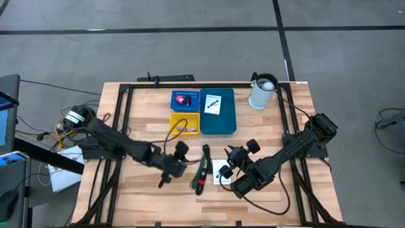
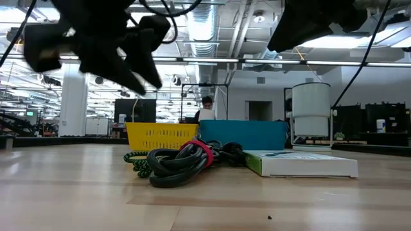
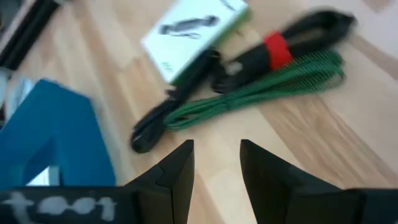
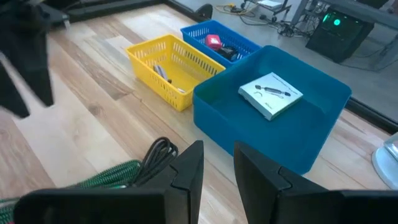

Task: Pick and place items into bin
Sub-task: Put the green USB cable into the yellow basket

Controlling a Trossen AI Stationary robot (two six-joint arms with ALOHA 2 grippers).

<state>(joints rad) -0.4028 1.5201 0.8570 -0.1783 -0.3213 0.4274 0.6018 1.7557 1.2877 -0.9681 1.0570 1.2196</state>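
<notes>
A coiled bundle of green and black cable with a red band (image 1: pixel 201 168) lies on the wood table, also plain in the low view (image 2: pixel 186 160). A white printed packet (image 1: pixel 221 171) lies flat beside it. Another white card (image 4: pixel 270 93) lies inside the blue bin (image 1: pixel 218 120). A red-pink piece (image 4: pixel 213 42) sits in the small blue basket (image 1: pixel 185 99). My left gripper (image 3: pixel 216 144) hovers open, left of the cable bundle (image 3: pixel 267 87). My right gripper (image 4: pixel 218 146) hovers mostly closed over the packet's area, facing the bin.
A yellow basket (image 1: pixel 184 123) holding a small item stands left of the blue bin. The white jug (image 1: pixel 262 92) stands at the far right corner. Black frame rails run along both table sides. Bare wood lies at the near edge.
</notes>
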